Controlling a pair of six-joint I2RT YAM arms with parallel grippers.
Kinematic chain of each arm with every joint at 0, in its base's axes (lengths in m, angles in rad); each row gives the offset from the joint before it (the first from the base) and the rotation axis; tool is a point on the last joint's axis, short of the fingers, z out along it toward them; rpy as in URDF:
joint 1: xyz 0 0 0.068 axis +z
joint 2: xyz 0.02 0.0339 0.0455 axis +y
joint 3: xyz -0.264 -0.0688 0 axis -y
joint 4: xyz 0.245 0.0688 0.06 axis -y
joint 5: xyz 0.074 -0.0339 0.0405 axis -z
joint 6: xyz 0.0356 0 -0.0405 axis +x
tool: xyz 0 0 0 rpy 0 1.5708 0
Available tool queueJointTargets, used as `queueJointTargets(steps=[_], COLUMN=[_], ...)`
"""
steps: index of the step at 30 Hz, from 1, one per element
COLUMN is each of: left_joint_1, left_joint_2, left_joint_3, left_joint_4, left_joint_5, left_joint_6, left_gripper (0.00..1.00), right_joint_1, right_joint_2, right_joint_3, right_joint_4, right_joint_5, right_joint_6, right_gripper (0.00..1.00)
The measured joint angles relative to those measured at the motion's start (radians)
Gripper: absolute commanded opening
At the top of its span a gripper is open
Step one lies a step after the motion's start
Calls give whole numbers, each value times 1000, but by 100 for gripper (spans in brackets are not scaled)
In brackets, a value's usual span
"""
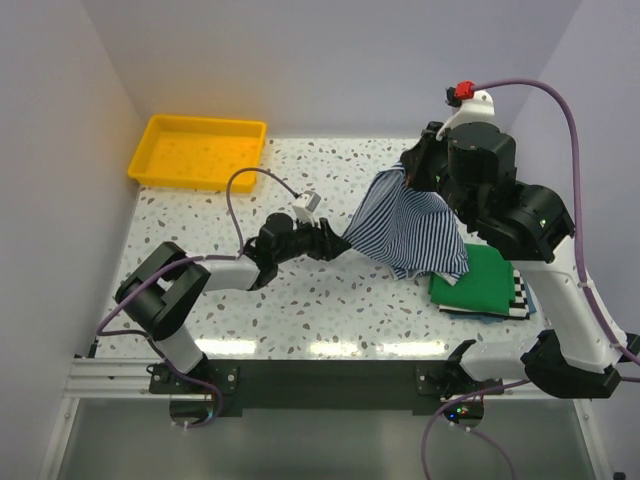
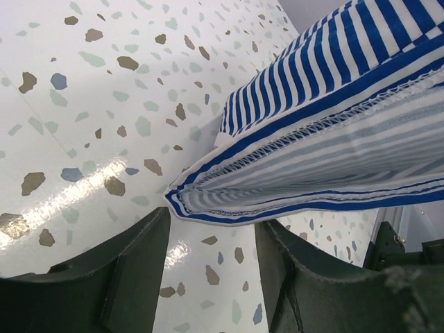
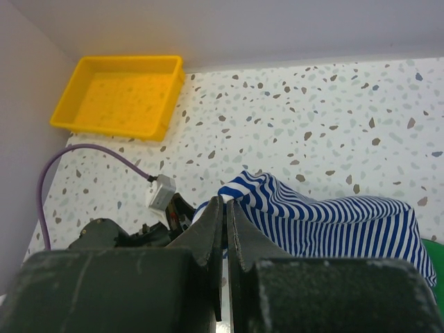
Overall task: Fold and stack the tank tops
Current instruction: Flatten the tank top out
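Note:
My right gripper [image 1: 412,165] [image 3: 225,205] is shut on the top edge of the thin blue-and-white striped tank top [image 1: 410,225] [image 3: 333,222] and holds it up over the table, where it hangs in a slanted sheet. My left gripper [image 1: 335,240] [image 2: 211,229] stands open at the top's lower left corner. The folded hem [image 2: 333,139] lies just beyond the dark fingertips [image 2: 132,270], not between them. At the right, the bright green tank top [image 1: 480,280] [image 3: 433,250] lies folded on the broad black-and-white striped one [image 1: 518,293], partly hidden by the hanging cloth.
A yellow plastic tray [image 1: 200,150] [image 3: 118,94] sits at the back left corner against the walls. The speckled tabletop [image 1: 330,300] stretches between the arms. The left arm's purple cable [image 1: 235,195] loops above its wrist.

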Motion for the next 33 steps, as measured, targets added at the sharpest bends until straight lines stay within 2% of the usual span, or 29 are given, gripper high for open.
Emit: queueJointTargets(steps=[4,12,16,23,29,33], left_joint_1=[2,2,2,3,3,3], left_joint_2=[0,0,14,76,64,42], left_joint_3=[-6,-15,-10,2,-19,-22], left_joint_4=[2,30,30,53,145,166], left_joint_5=[-8,40,72,122,129,136], left_joint_6=[40,212,289,319,299,290], left_gripper=[57,67,67,62,60,53], right_joint_1=[0,0,0,0,0,0], right_joint_2=[0,0,0,0,0,0], right_joint_3=[0,0,0,-1,-13,-22], right_joint_4=[-5,-8,-8,-8,-8,-8], right_joint_5=[0,0,0,0,0,0], right_joint_6=[0,0,0,0,1,2], right_gripper=[0,0,0,0,0,0])
